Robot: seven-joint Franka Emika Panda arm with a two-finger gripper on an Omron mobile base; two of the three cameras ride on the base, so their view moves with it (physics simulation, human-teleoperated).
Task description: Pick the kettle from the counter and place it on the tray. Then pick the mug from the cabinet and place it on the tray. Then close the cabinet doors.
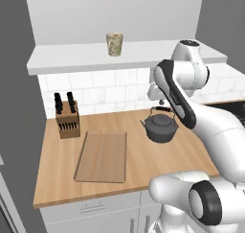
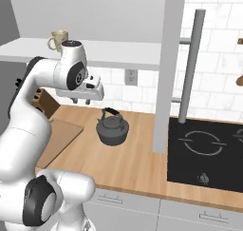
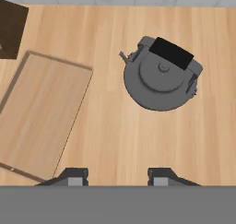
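While hanging above the counter [image 3: 115, 135] with jaws apart and empty, gripper [image 3: 118, 174] sits left of the kettle [image 3: 161, 78], right of the tray [image 3: 39, 112].

hand view looks down on counter [image 3: 138, 140].

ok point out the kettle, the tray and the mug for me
kettle [image 3: 159, 82], hand view, on the round lid beside the knob
tray [image 1: 102, 156], left base view, on the bare middle of the board
mug [image 1: 114, 44], left base view, on the mottled side wall
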